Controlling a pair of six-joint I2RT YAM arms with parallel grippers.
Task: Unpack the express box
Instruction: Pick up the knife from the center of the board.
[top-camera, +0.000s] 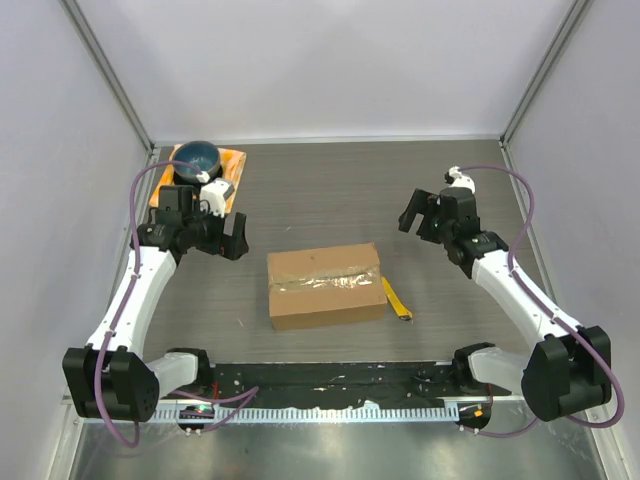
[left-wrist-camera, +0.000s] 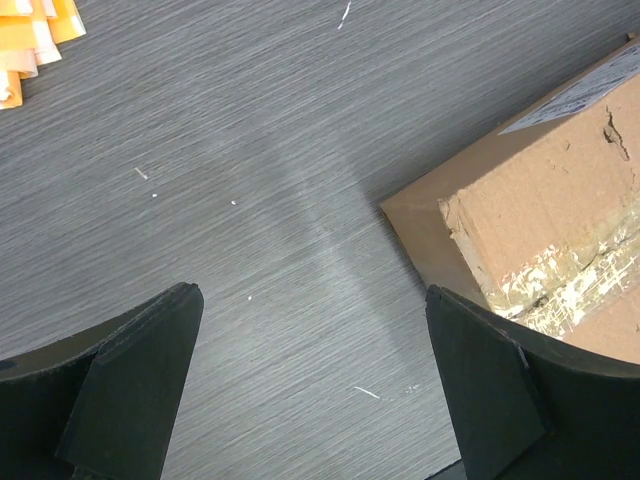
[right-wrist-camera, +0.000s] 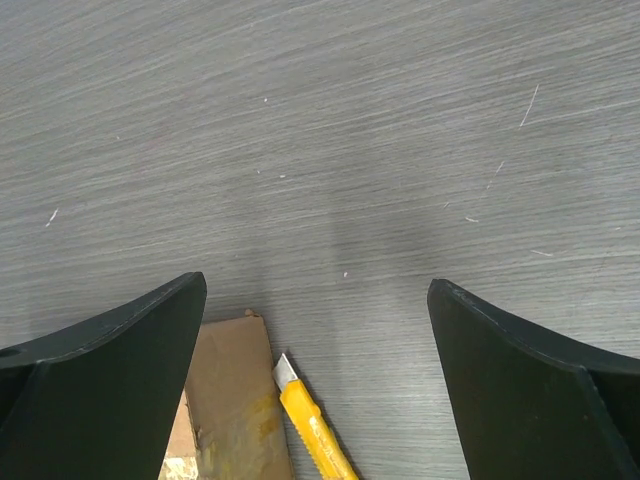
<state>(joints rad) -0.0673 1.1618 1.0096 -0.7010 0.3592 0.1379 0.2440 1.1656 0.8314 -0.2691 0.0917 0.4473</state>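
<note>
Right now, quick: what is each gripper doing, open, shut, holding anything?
Left gripper: jaws open, holding nothing.
Right gripper: jaws open, holding nothing.

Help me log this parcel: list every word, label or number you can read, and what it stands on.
None can be read.
The express box bears a pale sticker: nothing legible on it.
The yellow utility knife: no marking visible.
</note>
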